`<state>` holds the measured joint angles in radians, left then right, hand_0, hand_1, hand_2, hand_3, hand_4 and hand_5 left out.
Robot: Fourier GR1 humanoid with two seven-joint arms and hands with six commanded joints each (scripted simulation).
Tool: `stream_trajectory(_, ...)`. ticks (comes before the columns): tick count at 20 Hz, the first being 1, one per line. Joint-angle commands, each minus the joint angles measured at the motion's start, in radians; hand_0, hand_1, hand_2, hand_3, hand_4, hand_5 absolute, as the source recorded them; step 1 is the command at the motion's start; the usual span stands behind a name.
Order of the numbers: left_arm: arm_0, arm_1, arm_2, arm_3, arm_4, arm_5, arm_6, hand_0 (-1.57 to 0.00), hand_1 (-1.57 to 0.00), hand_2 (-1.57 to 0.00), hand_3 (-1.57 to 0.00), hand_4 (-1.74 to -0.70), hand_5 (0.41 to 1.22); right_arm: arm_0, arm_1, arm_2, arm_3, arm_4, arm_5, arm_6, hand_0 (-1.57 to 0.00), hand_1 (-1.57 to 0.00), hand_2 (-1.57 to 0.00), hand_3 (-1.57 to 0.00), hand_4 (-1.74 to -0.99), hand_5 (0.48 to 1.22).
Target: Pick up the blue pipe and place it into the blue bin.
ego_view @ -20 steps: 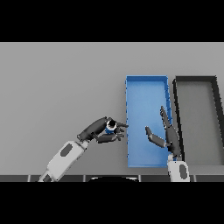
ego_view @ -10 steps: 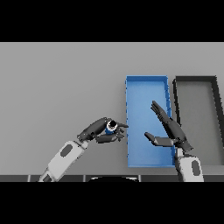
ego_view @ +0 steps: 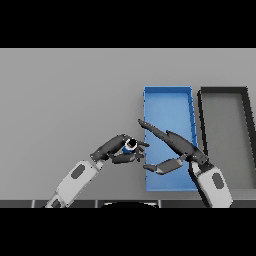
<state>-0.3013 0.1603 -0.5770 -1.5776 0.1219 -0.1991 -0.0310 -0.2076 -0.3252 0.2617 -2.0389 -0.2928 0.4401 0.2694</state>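
Grey counter (ego_view: 65, 95), seen from above. Two long bins stood side by side on its right part: the blue bin (ego_view: 168, 92) to the left, a black bin (ego_view: 223, 91) just beside it on the right, both running away from the robot.

Left hand (ego_view: 119, 149) sat just left of the blue bin's near half, arm coming up from the lower left. Its fingers and thumb were curled round the blue pipe (ego_view: 129, 146), which showed as a small blue ring with a pale end and dark bore facing up. The pipe was outside the bin, close to its left wall, in the grasp; whether it was clear of the counter could not be told.

Right hand (ego_view: 175, 145) lay over the near half of the blue bin, arm entering from the lower right. Fingers were straight and stretched toward the upper left, their tips reaching past the bin's left wall, near the pipe. The thumb spread apart below them, pointing left. It held nothing.

Fingertips of the two hands were near each other; contact could not be judged.
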Motion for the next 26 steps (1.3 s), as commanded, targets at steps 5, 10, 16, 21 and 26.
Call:
stream_trajectory(5,0.003,0.013,0.019,0.005,0.021,-0.027,-0.023,-1.57,-1.57,-1.57,-1.45,-1.73,1.221,-0.129,0.029,0.058,0.058,0.003,0.053,0.031,0.00,0.00,0.00,0.00,-1.270,0.530)
stream_trajectory(10,-0.012,-0.003,0.030,0.048,0.033,-0.057,-0.026,-1.57,-1.57,-1.57,-1.51,-1.73,1.221,-0.219,0.091,0.100,0.140,0.017,0.064,0.085,0.00,0.00,0.00,0.00,-1.226,0.520)
stream_trajectory(16,-0.004,0.008,0.036,0.030,0.052,-0.083,-0.009,-1.57,-1.57,-1.57,-1.47,-1.72,1.221,-0.323,0.152,0.110,0.262,0.017,0.096,0.099,-0.01,-0.04,-0.07,-0.01,-1.241,0.516)
stream_trajectory(21,-0.027,0.039,0.010,0.017,-0.073,-0.048,-0.009,-0.88,-0.83,-0.80,-0.67,-1.61,1.221,-0.362,0.180,0.136,0.302,0.020,0.134,0.105,-0.70,-0.71,-0.71,-0.56,-1.453,0.551)
stream_trajectory(26,0.010,-0.004,0.036,0.011,0.022,-0.059,-0.060,-1.29,-1.28,-1.27,-0.53,-1.70,1.206,-0.367,0.220,0.137,0.312,-0.050,0.094,0.133,-1.28,-1.29,-1.29,-1.19,-1.475,0.809)
